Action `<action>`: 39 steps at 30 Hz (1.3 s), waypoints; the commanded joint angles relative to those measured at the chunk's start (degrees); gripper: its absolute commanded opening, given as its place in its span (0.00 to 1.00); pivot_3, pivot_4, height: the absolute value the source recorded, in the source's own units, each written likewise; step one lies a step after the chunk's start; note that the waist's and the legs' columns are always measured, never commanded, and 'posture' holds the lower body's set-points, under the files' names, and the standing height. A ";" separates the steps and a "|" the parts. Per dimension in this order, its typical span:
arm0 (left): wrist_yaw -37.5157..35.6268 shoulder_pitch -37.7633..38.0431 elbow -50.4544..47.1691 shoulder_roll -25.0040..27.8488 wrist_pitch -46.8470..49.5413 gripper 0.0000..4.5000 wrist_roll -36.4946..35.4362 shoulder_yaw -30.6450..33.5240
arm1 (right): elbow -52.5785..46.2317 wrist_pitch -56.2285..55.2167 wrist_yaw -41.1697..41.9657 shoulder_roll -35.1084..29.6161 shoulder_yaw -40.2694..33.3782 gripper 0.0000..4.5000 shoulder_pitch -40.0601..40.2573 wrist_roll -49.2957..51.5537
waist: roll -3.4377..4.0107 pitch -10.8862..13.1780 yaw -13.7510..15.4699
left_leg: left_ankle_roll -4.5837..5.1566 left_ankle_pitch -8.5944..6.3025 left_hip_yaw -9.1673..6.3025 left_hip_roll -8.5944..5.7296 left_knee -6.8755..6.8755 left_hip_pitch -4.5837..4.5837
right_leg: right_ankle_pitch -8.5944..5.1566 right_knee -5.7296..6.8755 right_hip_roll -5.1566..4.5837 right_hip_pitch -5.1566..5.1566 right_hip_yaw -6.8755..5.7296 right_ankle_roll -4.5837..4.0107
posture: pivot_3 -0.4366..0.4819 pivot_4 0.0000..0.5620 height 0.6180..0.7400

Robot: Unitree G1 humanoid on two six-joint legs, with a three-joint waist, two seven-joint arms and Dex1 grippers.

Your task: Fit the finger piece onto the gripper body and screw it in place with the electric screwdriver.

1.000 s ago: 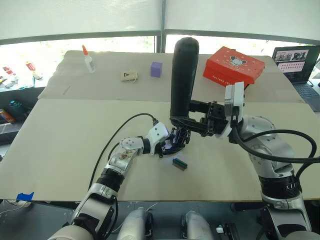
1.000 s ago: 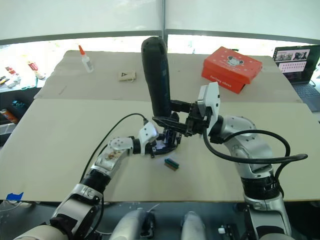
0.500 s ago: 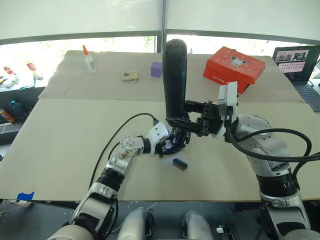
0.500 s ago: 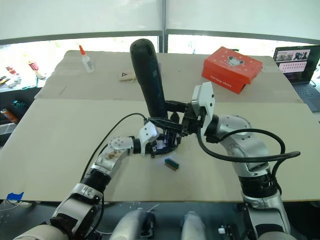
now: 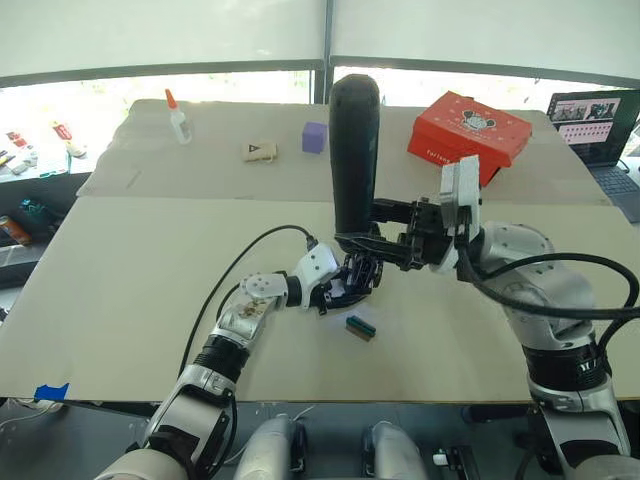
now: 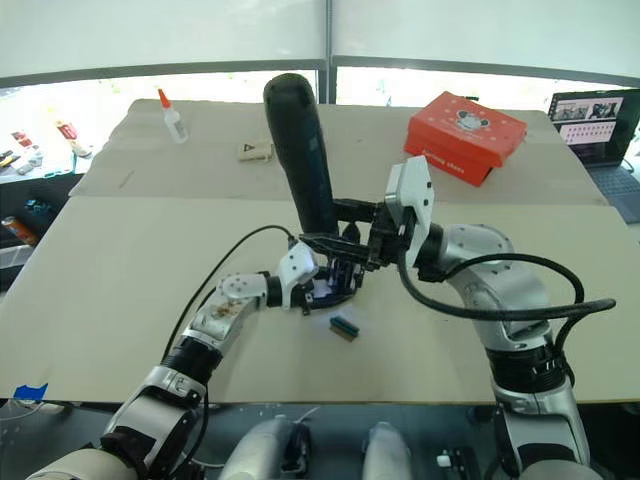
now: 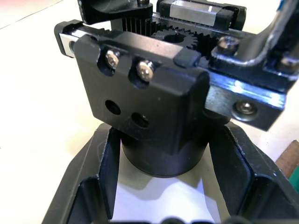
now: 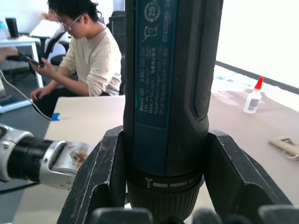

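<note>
While the right gripper [image 5: 372, 228] clamps its two black fingers around the lower collar of the electric screwdriver [image 5: 354, 150], the tool stands almost upright above the middle of the table [image 5: 130, 290], its thick matte-black cylinder ending in a rounded top and, in the right wrist view, showing a dark blue label panel and a ribbed grip. Directly under it, the left gripper [image 5: 345, 292] closes on the gripper body [image 7: 154, 98], a blocky black plastic housing on a round base, with two bright screw heads, two empty holes, a toothed gear and a metal rail across its top. The body sits low between the left fingers, on the pale, smooth tabletop. A small green-topped block [image 5: 360, 326] lies on the table just beside the left gripper, towards the robot. The finger piece cannot be made out separately.
</note>
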 commanded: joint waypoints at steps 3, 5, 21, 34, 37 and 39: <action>0.35 -0.65 0.02 0.11 -0.99 0.50 0.74 -0.20 | -5.65 1.27 -0.75 0.52 -4.49 0.43 -3.63 6.73 | 0.00 0.00 -0.14 | 0.00 0.02 0.04 -0.02 0.00 -0.06 | 0.01 0.00 0.03 -0.03 -0.05 0.00 | 0.48 0.27 1.00; 0.30 -0.68 0.00 0.06 -0.73 0.50 0.65 -0.19 | -6.42 1.58 -1.66 0.86 -4.53 0.43 -3.77 7.23 | 0.00 0.00 -0.14 | 0.00 0.01 0.05 -0.02 0.00 -0.06 | 0.01 0.00 0.06 -0.01 -0.08 0.01 | 0.48 0.27 1.00; -11.15 3.85 -19.20 9.53 10.07 1.00 -8.73 2.40 | -3.11 18.68 -4.30 -6.47 -11.07 0.43 -8.40 25.11 | 0.01 0.03 -0.17 | 0.00 0.01 0.05 0.02 -0.01 -0.09 | 0.01 -0.06 0.10 -0.03 -0.06 0.01 | 0.48 0.27 1.00; -22.67 12.71 -43.58 36.20 29.13 1.00 -27.72 17.48 | 20.89 42.70 4.16 -31.36 -6.95 0.43 -4.29 23.81 | 0.06 0.10 -0.33 | 0.01 0.00 0.06 0.02 -0.09 -0.10 | 0.01 -0.19 0.05 -0.05 0.00 0.00 | 0.48 0.27 1.00; -22.69 15.42 -46.19 40.56 29.31 1.00 -28.69 19.52 | 27.08 43.29 9.28 -35.38 0.95 0.43 -3.73 16.29 | 0.09 0.12 -0.29 | 0.04 -0.02 0.07 0.01 -0.09 -0.09 | 0.00 -0.28 0.04 -0.03 0.00 0.01 | 0.48 0.27 1.00; -22.16 16.58 -47.24 41.71 29.50 1.00 -29.38 20.53 | 33.36 44.47 8.99 -34.18 5.52 0.43 -6.08 10.83 | 0.12 0.14 -0.46 | 0.05 -0.03 0.13 0.00 -0.08 -0.08 | 0.01 -0.26 0.02 -0.06 0.08 0.04 | 0.48 0.27 1.00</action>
